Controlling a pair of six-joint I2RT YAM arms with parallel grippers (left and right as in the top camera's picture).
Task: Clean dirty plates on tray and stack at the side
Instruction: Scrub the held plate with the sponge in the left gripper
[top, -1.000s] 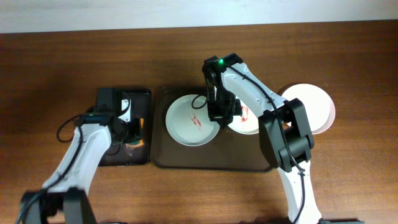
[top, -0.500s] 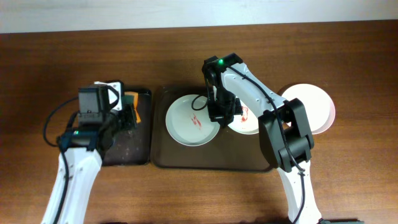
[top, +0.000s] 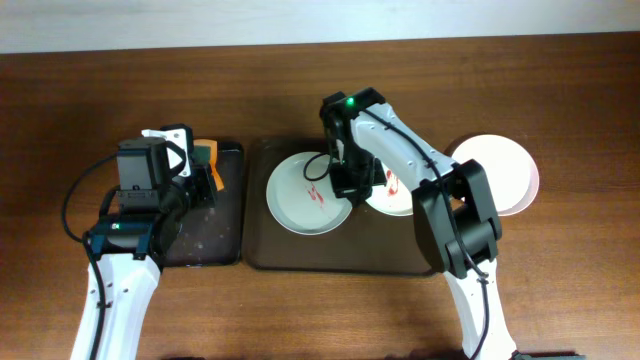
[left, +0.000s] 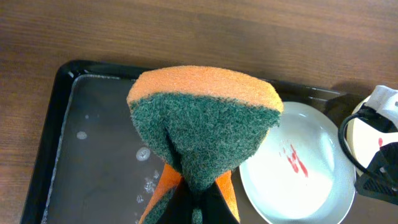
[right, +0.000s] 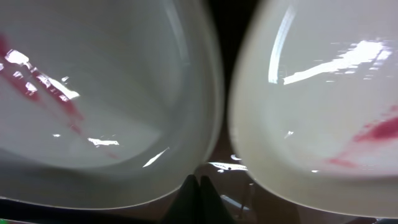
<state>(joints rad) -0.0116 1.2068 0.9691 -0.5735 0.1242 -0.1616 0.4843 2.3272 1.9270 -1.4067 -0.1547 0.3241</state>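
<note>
My left gripper (top: 203, 168) is shut on an orange and green sponge (top: 205, 155), held above the far end of the black tray; in the left wrist view the sponge (left: 205, 124) fills the middle above the jaws (left: 199, 211). Two plates lie on the brown tray (top: 300, 252): a greenish one (top: 300, 200) with a red smear and a white one (top: 400, 198) with red smears. A third plate (top: 510, 170) lies off the tray at the right. My right gripper (top: 350, 182) is shut and empty, tips (right: 199, 185) low between the two plates (right: 93, 112) (right: 323, 112).
The narrow black tray (top: 215, 235) holds a film of water with bubbles (left: 93, 143). The greenish plate (left: 298, 168) and the brown tray's rim (left: 311, 93) show beside it. Bare wooden table lies all around.
My left gripper has lifted the sponge out of the black tray and swung it toward the tray's far end. My right gripper has shifted slightly left between the plates.
</note>
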